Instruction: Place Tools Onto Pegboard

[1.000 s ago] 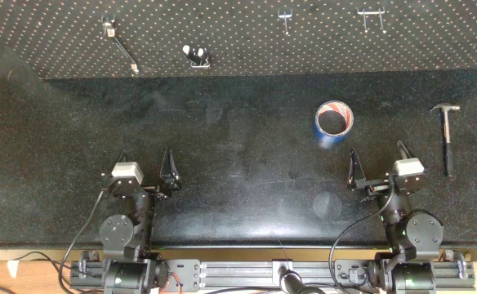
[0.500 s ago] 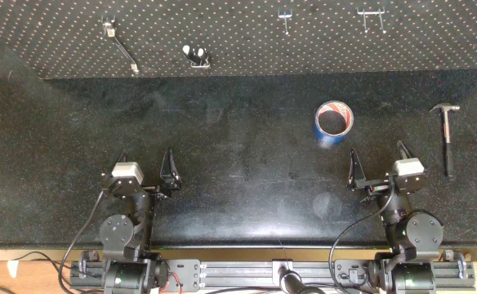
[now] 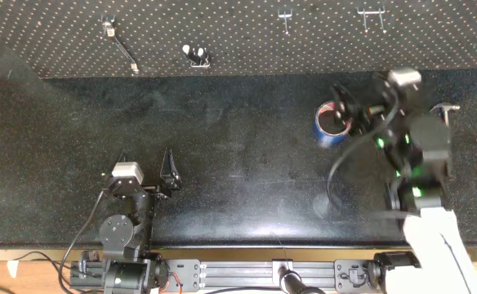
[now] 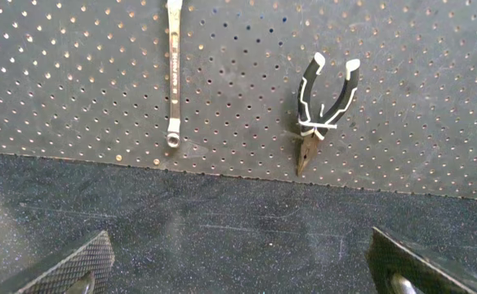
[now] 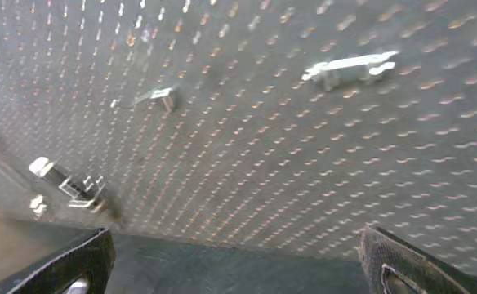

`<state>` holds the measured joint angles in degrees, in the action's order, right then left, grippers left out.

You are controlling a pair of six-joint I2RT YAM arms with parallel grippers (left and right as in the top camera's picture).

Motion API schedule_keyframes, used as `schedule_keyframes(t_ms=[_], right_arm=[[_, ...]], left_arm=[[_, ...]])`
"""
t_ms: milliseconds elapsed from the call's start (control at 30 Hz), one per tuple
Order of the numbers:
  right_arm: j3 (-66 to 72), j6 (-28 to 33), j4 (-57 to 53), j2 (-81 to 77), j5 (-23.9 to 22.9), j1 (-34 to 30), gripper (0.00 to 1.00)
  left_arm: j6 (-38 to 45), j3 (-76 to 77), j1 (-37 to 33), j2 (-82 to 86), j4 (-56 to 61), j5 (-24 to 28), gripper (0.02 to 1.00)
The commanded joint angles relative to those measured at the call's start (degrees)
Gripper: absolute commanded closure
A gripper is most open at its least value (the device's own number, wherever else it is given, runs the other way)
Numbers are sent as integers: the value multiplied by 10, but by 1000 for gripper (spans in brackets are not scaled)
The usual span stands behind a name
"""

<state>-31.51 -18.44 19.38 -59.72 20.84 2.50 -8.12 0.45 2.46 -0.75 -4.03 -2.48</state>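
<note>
Black speckled worktop (image 3: 238, 139), pale wooden edge (image 3: 34, 252) along its front, dark metal rail (image 3: 222, 269) below

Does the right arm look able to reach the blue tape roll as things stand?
Probably yes: the open right hand is near the tape roll, which lies on the worktop with nothing between them.

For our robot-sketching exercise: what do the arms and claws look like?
The left arm is black and the right arm black and white, with round joint housings, looping black cables and a pale wrist block. The left claw and right claw have pointed black fingers. Green lights dot the right arm.
</note>
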Motion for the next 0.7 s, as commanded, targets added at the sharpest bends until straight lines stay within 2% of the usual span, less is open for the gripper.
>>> schedule_keyframes(t_ms=[33,100,167,300,467,600,700], right_arm=[[-107,-27,-77,-141,83,18,23],[-164,-27,-203,-201,76,21,25],[-196,-27,-280,-229,55,26,25],[-296,12,-444,-299,-14,58,25],[-353,13,-547,-335,-92,89,25],[-399,-15,-633,-372,-164,111,25],[-432,-14,-652,-412,-177,130,25]], left_arm=[[7,-1,2,5,-4,2,23],[7,-1,2,5,-4,2,23],[7,-1,2,5,-4,2,23],[7,-1,2,5,-4,2,23],[7,-1,2,5,-4,2,23],[7,-1,2,5,-4,2,23],[7,-1,2,5,-4,2,23]])
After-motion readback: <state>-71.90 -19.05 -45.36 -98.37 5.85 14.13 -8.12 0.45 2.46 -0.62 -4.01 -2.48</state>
